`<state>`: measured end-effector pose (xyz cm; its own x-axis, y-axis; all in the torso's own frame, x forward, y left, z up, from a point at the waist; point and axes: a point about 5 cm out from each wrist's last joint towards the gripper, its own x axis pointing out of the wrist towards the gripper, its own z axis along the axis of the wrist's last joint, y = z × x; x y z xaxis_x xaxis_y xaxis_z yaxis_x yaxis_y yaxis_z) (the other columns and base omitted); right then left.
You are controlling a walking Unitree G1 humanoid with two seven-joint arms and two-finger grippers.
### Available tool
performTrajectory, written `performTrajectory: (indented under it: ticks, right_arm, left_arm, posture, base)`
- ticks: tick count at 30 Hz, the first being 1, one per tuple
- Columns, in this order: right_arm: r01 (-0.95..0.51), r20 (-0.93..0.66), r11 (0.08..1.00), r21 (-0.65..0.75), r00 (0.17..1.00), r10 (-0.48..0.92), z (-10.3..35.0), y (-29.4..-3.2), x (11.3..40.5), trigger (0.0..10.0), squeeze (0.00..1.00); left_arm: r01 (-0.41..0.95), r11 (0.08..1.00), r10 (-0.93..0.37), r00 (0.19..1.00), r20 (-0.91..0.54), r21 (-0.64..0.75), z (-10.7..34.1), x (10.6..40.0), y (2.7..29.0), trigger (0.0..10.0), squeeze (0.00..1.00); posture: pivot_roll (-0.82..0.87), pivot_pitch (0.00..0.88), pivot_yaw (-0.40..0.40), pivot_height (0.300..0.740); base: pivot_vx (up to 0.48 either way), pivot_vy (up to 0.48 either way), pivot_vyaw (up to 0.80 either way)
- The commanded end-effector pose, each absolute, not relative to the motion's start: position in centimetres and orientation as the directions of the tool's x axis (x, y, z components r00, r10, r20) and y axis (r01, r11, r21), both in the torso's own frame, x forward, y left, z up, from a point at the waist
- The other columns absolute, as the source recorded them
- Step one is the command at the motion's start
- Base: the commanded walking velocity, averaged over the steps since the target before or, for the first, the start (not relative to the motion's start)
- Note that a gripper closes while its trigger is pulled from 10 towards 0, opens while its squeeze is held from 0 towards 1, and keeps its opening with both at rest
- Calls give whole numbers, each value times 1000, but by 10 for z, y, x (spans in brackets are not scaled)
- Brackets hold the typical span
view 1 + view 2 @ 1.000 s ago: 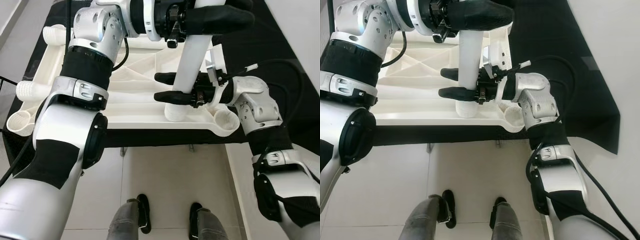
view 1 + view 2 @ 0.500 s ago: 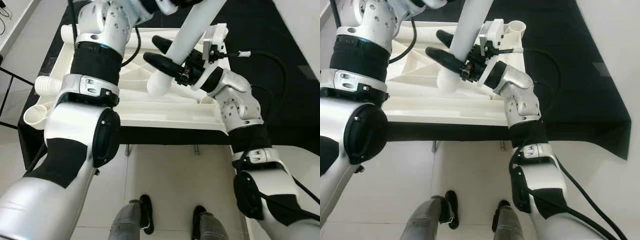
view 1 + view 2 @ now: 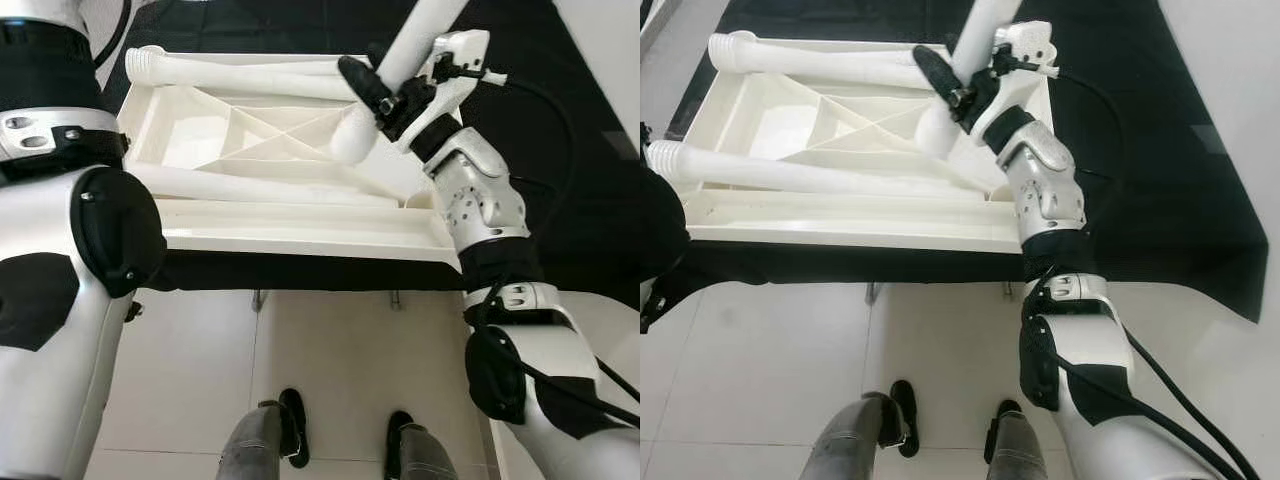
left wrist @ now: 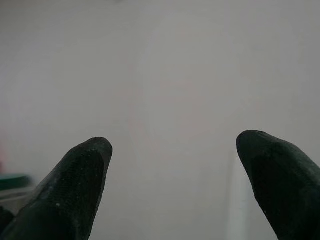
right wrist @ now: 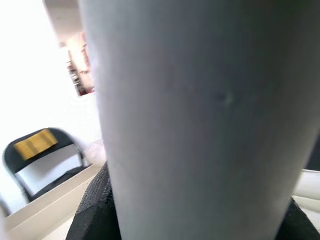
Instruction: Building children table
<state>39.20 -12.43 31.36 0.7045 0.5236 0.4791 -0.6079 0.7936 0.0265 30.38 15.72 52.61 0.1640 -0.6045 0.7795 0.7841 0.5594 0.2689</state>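
Holding a white leg (image 3: 400, 75) aslant over the upturned tabletop (image 3: 250, 160), my right tool (image 3: 385, 92) is clamped round it near its lower end. I judge the risk is the leg slipping or swinging wide of its corner socket, since the grip sits low on a long tilted tube. My right arm reaches forward, elbow bent, wrist cocked inward. My left tool (image 4: 172, 185) hangs with fingers apart, facing a blank wall. Two other legs lie on the tabletop, which rests on the black worktop (image 3: 560, 150).

table leg (image 3: 400, 75) top cut off | person's legs (image 3: 262, 445) cropped
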Motion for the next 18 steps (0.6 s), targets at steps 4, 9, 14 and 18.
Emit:
performTrajectory:
  ticks: [4, 9, 14, 18]
  right_arm:
    - [-540, 533, 841, 26, 720, 445, 321, -141, 388, 0, 0]
    - [-513, 586, 853, 93, 721, 370, 330, -154, 387, 0, 0]
    - [-519, 633, 847, 116, 696, 339, 343, -165, 384, 0, 0]
    - [-539, 633, 841, 55, 670, 388, 344, -166, 379, 10000, 0]
  left_arm:
    - [701, 644, -578, 184, 795, 306, 524, 279, 179, 10000, 0]
    - [708, 606, -633, 153, 759, 363, 514, 267, 162, 10000, 0]
    - [714, 596, -674, 196, 712, 368, 486, 269, 146, 10000, 0]
    - [697, 650, -655, 313, 688, 302, 458, 282, 143, 10000, 0]
  posture:
    - [10, 205, 6, 740]
    - [16, 203, 4, 740]
    - [18, 202, 0, 740]
    - [21, 202, -2, 740]
  base:
    - [0, 0, 0]
    - [0, 0, 0]
    - [0, 0, 0]
    - [0, 0, 0]
